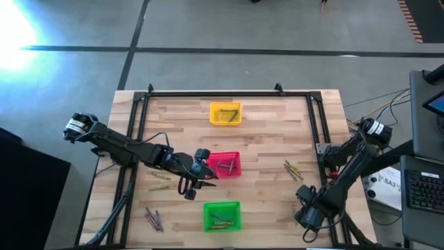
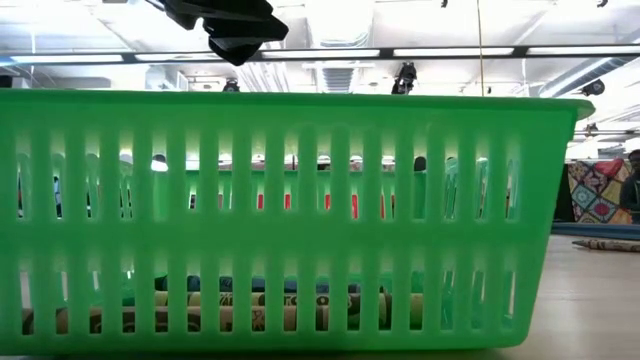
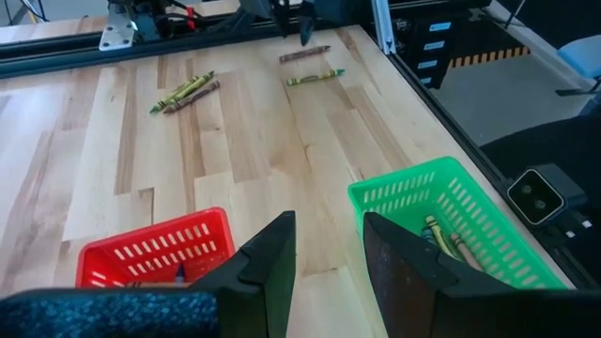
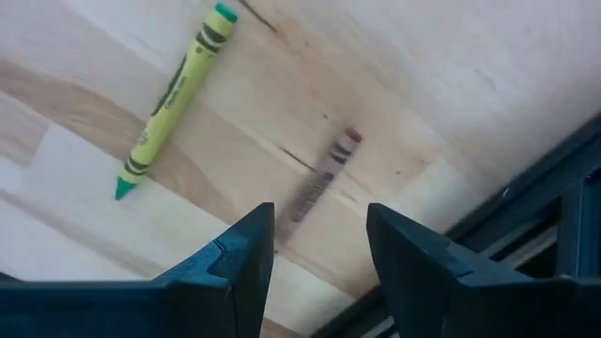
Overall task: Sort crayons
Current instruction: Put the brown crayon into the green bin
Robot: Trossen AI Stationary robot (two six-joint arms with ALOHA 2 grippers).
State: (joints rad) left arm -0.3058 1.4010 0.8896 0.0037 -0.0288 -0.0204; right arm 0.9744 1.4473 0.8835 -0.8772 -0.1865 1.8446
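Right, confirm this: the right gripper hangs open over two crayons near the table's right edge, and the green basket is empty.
One thing is wrong: the green basket is not empty. The left wrist view shows crayons lying inside it, and the high view agrees. The rest holds: the right gripper hangs open over a green-tipped crayon and a reddish-brown crayon near the table's right edge.

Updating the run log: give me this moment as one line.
left gripper: open, empty, between red basket and green basket | right gripper: open, above brown crayon, beside green crayon | phase: reaching
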